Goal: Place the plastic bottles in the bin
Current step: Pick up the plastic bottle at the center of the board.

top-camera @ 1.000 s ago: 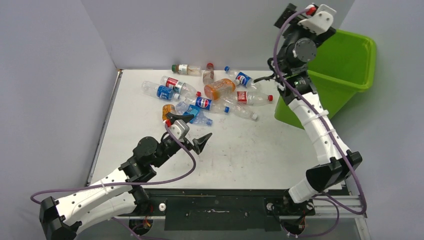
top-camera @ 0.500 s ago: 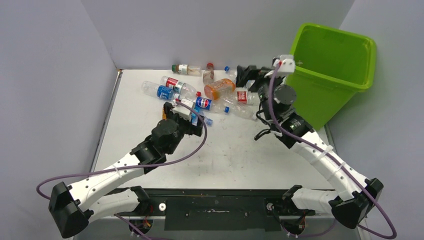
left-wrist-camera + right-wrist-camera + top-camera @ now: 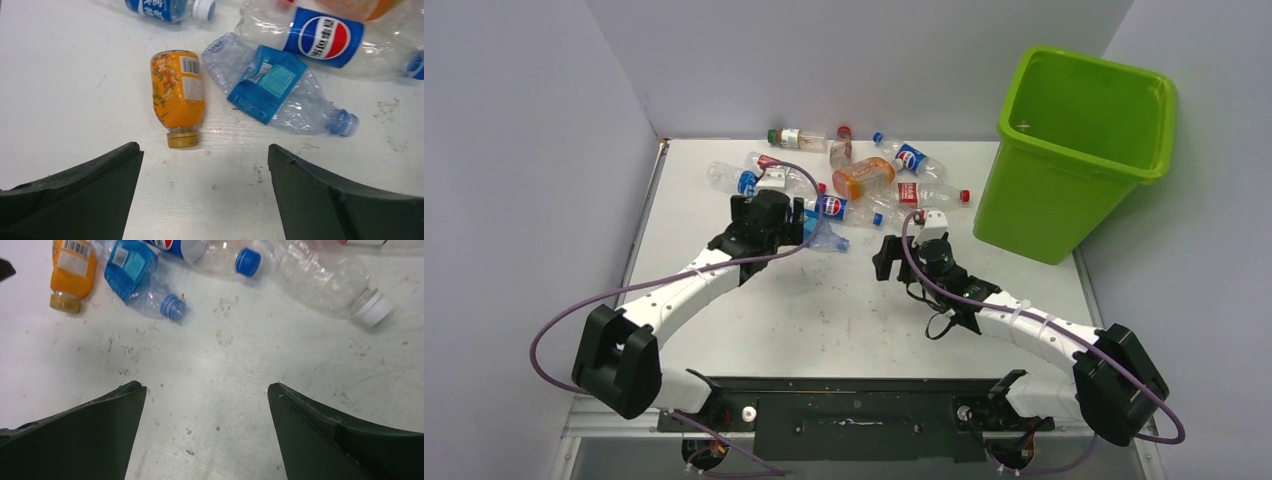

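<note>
Several plastic bottles (image 3: 864, 180) lie scattered at the back of the table. The lime-green bin (image 3: 1074, 150) stands upright at the back right. My left gripper (image 3: 774, 222) hangs open just short of an orange bottle (image 3: 178, 95) with a gold cap, nothing between its fingers (image 3: 100, 185). A crushed clear bottle (image 3: 272, 90) with a blue label lies to the right of that bottle, and a Pepsi bottle (image 3: 320, 37) beyond. My right gripper (image 3: 886, 258) is open and empty over bare table, short of a clear bottle (image 3: 325, 282) with a white cap.
The white table (image 3: 844, 320) has a raised edge on the left and grey walls (image 3: 524, 150) at the left and back. The bin sits on the table's back right corner. Purple cables (image 3: 654, 290) trail from both arms.
The right arm swung down from above the bin to low over the table's middle. The left arm reached forward to the near edge of the bottle pile. Both grippers stayed open.
</note>
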You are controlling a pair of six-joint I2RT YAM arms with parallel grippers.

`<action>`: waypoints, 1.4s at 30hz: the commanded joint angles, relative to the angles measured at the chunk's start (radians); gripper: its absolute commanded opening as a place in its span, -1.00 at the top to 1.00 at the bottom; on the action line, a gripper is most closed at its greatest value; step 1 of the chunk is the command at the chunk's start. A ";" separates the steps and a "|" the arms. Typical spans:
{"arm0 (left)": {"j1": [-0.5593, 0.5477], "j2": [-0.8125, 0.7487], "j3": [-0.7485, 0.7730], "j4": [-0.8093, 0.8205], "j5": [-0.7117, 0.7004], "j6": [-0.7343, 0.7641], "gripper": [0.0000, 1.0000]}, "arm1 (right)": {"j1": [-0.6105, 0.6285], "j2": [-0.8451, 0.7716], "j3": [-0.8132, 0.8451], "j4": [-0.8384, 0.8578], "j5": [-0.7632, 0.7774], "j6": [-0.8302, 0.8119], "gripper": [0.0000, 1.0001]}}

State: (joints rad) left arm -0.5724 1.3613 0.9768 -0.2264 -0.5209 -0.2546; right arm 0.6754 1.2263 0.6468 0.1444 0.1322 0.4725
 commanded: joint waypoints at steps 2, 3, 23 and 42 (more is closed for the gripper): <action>0.108 0.110 0.075 -0.068 0.078 -0.084 -0.93 | 0.052 -0.057 -0.098 0.141 -0.031 0.085 -0.95; 0.122 0.147 0.090 -0.081 0.103 -0.093 -0.93 | 0.062 -0.057 -0.115 0.151 -0.029 0.094 -0.95; 0.251 0.445 0.168 -0.072 0.218 -0.119 -0.63 | 0.144 -0.165 -0.170 0.145 -0.021 0.163 -0.95; 0.221 0.356 0.136 -0.073 0.137 -0.075 0.66 | 0.170 -0.278 -0.097 0.065 -0.083 0.230 -0.94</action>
State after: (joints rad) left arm -0.3309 1.8179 1.1042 -0.3244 -0.3138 -0.3546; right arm 0.8322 0.9848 0.4808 0.2035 0.0864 0.6804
